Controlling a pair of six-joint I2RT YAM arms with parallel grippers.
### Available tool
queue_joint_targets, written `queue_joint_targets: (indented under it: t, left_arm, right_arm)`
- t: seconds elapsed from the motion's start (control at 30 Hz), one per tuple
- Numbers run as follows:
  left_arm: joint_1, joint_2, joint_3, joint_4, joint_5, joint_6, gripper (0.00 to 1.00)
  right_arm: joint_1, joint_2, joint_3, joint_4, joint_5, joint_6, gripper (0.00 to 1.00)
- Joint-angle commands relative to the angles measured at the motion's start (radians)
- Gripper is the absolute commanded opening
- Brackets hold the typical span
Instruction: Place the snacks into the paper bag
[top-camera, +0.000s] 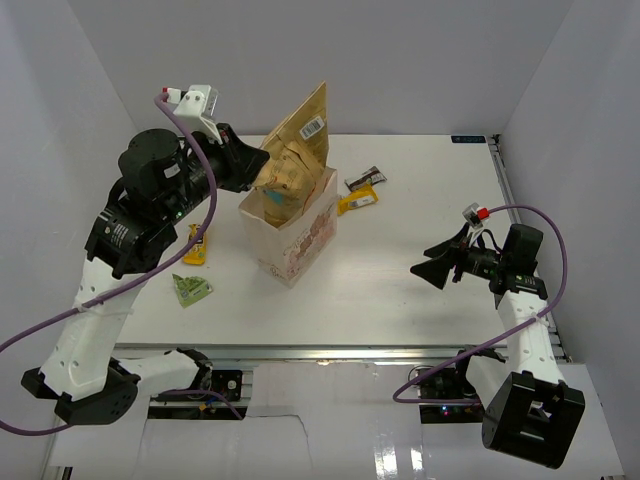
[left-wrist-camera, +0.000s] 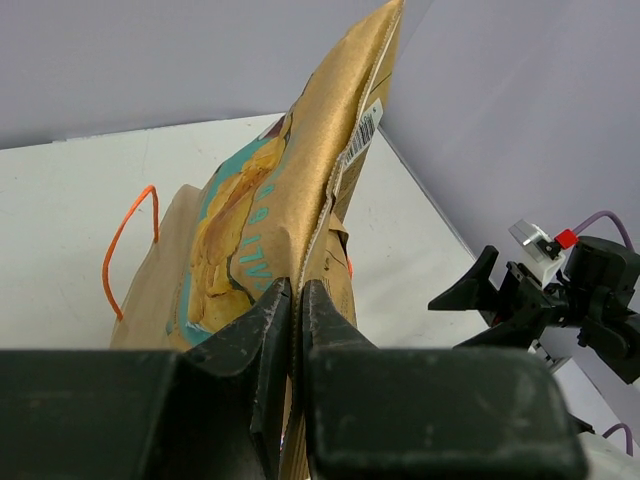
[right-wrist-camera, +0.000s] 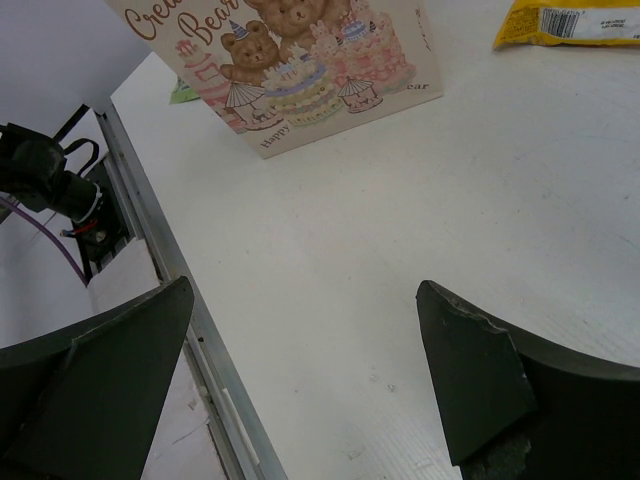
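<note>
Two robot arms stand at a white table; one holds a large tan-brown crinkly chip bag.
The left gripper is clenched on its seam, and the bag's lower end sits inside the upright cream paper shopping bag. The right gripper hangs spread wide, holding nothing. A yellow wrapper and a dark brown-and-white bar lie beyond; a green pouch lies to the left.

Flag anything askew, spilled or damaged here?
The chip bag stands tilted with only its lower end in the paper bag, most of it poking above the rim, pinched by the left gripper. No spill or tear visible.
</note>
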Motion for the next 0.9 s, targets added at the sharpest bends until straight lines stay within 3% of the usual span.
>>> queue_joint_targets:
  t: [0.0, 0.37, 0.47, 0.67, 0.73, 0.87]
  left_arm:
    - [0.006, -0.030, -0.005, 0.065, -0.004, -0.001, 0.00]
    - [0.006, -0.068, -0.066, 0.166, -0.009, -0.024, 0.00]
    - [0.006, -0.092, -0.098, 0.167, -0.013, -0.027, 0.00]
    - [0.006, -0.169, -0.184, 0.204, -0.054, -0.051, 0.00]
    - [0.006, -0.180, -0.204, 0.206, -0.058, -0.061, 0.00]
    - [0.006, -0.203, -0.239, 0.221, -0.061, -0.076, 0.00]
  right_arm:
    - [-0.005, -0.008, -0.012, 0.029, -0.028, 0.000, 0.98]
    - [-0.005, 0.012, 0.002, 0.083, -0.059, 0.023, 0.98]
    - [0.032, 0.079, 0.109, 0.134, 0.005, 0.046, 0.98]
    - [0.320, 0.355, 0.635, -0.026, 0.370, -0.009, 0.95]
    - [0.404, 0.493, 0.860, -0.113, 0.434, -0.006, 0.92]
    - [0.538, 0.641, 1.088, -0.164, 0.496, -0.059, 0.91]
